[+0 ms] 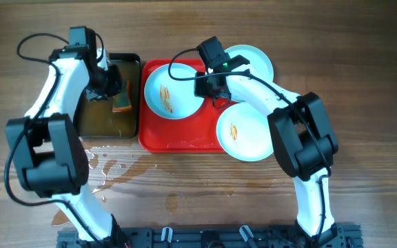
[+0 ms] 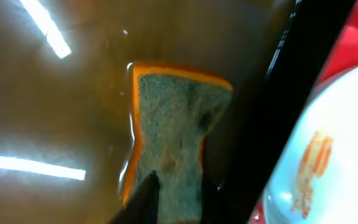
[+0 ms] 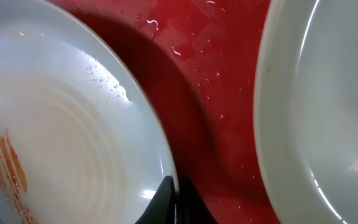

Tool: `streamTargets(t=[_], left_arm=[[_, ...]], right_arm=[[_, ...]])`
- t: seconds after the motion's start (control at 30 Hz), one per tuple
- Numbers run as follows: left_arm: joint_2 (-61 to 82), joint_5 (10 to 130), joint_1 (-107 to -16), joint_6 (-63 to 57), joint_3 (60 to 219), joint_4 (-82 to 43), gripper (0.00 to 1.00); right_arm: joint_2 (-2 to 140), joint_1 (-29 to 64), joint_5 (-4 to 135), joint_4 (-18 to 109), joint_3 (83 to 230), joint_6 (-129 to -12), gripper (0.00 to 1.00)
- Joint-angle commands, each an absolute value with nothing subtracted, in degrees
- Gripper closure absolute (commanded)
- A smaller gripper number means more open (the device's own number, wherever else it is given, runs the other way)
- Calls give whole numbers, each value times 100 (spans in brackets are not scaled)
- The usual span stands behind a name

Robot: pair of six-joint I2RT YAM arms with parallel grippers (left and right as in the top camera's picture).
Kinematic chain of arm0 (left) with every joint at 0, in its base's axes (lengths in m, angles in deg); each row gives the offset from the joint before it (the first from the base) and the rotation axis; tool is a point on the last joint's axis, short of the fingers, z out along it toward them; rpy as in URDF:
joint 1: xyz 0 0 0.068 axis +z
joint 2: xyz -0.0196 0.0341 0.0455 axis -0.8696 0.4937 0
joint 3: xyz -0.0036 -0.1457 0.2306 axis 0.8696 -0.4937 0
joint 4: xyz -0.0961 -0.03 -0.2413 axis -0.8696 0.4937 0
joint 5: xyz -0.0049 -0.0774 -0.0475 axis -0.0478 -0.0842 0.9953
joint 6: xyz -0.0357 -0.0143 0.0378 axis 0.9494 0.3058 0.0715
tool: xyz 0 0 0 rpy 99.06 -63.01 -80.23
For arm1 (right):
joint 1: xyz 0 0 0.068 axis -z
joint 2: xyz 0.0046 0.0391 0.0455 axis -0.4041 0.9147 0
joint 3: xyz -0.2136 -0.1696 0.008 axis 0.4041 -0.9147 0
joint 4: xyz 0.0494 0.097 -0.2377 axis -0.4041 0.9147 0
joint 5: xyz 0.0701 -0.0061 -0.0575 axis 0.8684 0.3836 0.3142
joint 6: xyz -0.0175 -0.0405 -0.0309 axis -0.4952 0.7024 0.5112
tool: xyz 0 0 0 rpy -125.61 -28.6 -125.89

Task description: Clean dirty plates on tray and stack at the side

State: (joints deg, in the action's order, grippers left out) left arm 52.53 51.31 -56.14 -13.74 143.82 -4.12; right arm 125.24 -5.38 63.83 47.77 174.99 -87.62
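Three pale plates lie on the red tray. The left plate has an orange-brown smear, and so does the front right plate. The back right plate is partly hidden by my right arm. My right gripper is shut on the left plate's right rim; the right wrist view shows its fingers pinching that rim, with the plate on the tray. My left gripper is in the black pan, part open over an orange-and-green sponge, with its fingers either side.
The black pan of brownish water stands left of the tray, touching it; its wall shows in the left wrist view. Water is spilled on the wooden table in front of the pan. Another plate lies right of the held one.
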Motion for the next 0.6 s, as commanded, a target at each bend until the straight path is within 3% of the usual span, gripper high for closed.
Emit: streamTargets(t=[0.0, 0.07, 0.23, 0.37, 0.47, 0.57], left_arm=[[5624, 5267, -5621, -1839, 14481, -517, 64], [5727, 5267, -5619, -1872, 14481, -592, 54], [5786, 5267, -5621, -1872, 14417, -860, 52], [5967, 5284, -5673, -1981, 14415, -902, 62], [5989, 5284, -5800, -1979, 14415, -930, 85], [5989, 5286, -5925, -1977, 14415, -996, 96]], right_arm=[[12773, -562, 6344, 4814, 17536, -8828, 96], [12773, -562, 6344, 4818, 17536, -8828, 96], [12773, -562, 6344, 4814, 17536, -8828, 95], [12773, -562, 6344, 4814, 17536, -8830, 96], [12773, -562, 6344, 4814, 17536, -8828, 96], [12773, -562, 6344, 4814, 17536, -8828, 96]])
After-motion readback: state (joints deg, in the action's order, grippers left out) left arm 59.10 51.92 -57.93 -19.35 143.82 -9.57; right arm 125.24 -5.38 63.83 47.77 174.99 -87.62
